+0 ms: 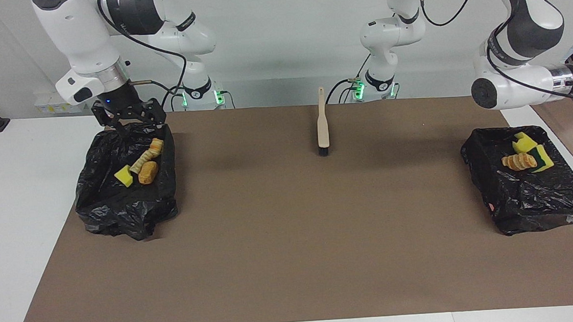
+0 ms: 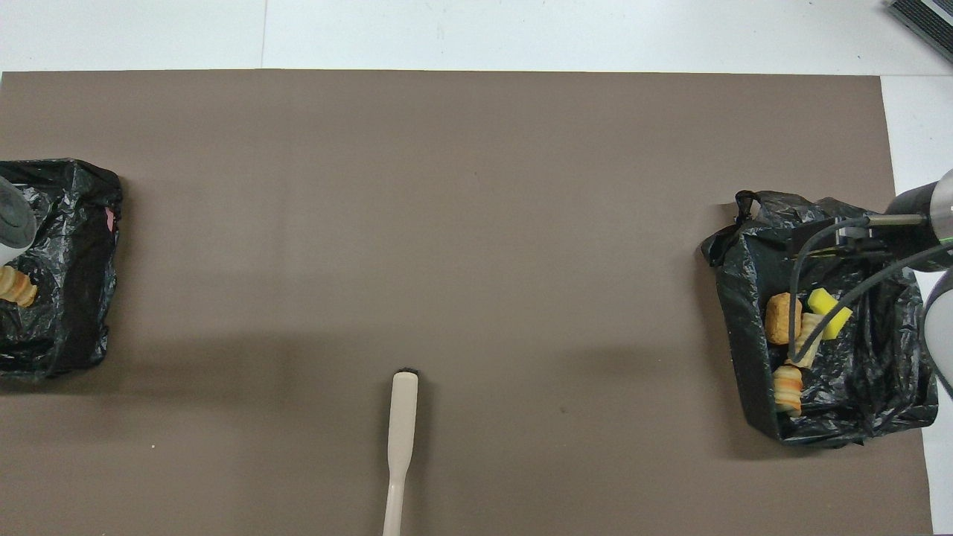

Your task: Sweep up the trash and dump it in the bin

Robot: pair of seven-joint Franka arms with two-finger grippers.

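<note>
Right gripper [image 1: 128,121] spread open, high above one bin [image 1: 97,200] with four scraps [image 1: 139,166] inside. Left gripper out of frame, fingers impossible to tell. Three scraps [image 1: 525,156] in the other bin [image 1: 539,201]. Brush [image 1: 322,124] lying on the mat [image 1: 290,239] between.

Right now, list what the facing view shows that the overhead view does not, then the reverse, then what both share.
Only the facing view shows the yellow sponge pieces in the bin at the left arm's end.

Only the overhead view shows the dark ridged object in its top right corner.

Both show the right tool over its bin, the pink spot on the left arm's bin, the brush lying near the robots mid-mat, four scraps in the right arm's bin, and the bread-like lump in the left arm's.
</note>
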